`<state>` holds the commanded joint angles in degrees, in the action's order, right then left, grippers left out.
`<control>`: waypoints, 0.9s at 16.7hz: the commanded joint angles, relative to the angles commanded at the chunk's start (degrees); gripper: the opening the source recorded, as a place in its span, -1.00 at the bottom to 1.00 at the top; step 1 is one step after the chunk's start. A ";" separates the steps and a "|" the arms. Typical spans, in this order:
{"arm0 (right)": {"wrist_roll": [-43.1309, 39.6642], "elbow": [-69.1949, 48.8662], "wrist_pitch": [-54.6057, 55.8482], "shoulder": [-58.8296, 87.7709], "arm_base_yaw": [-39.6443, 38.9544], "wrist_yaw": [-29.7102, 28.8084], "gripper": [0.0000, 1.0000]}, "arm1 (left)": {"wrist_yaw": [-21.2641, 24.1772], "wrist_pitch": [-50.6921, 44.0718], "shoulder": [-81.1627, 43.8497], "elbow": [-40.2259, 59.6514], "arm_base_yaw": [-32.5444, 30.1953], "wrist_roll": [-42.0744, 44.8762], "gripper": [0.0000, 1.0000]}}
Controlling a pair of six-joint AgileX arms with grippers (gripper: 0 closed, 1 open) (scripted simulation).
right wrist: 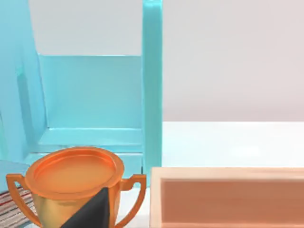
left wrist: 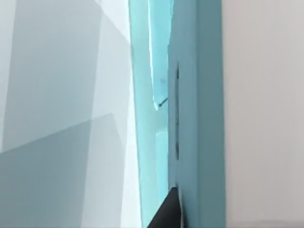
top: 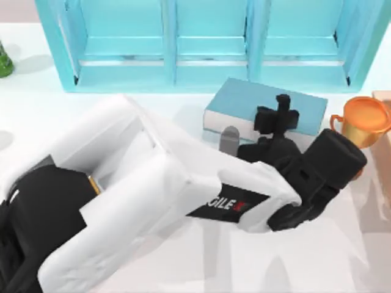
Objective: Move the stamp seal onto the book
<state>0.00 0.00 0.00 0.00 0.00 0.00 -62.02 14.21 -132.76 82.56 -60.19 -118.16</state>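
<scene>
bright, even rendered light over the white worktop (top: 183, 256); soft grey shadows fall beneath the white left arm (top: 153, 189) and beside the glossy orange trophy cup (top: 365, 120).

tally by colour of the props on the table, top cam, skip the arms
Blue: 2, shelf unit and book
Orange: 1, trophy cup
Peach: 1, box
Green: 1, object at the left edge
Total: 5

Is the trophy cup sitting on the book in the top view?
No: the orange trophy cup stands on the table beside the book, at its right end.
</scene>
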 joint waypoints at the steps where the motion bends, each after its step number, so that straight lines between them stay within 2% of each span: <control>1: 0.00 0.00 0.00 0.00 0.00 0.00 1.00 | -0.18 0.74 0.16 0.22 -0.30 -0.12 -1.00; 5: 0.00 0.00 0.00 0.00 0.00 0.00 1.00 | -0.24 1.04 0.25 0.32 -0.47 -0.16 -1.00; 15: 0.00 0.00 0.00 0.00 0.00 0.00 1.00 | -0.24 1.04 0.25 0.32 -0.47 -0.16 0.51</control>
<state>0.00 0.00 0.00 0.00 0.00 0.00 -62.26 15.24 -132.52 82.88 -60.67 -118.33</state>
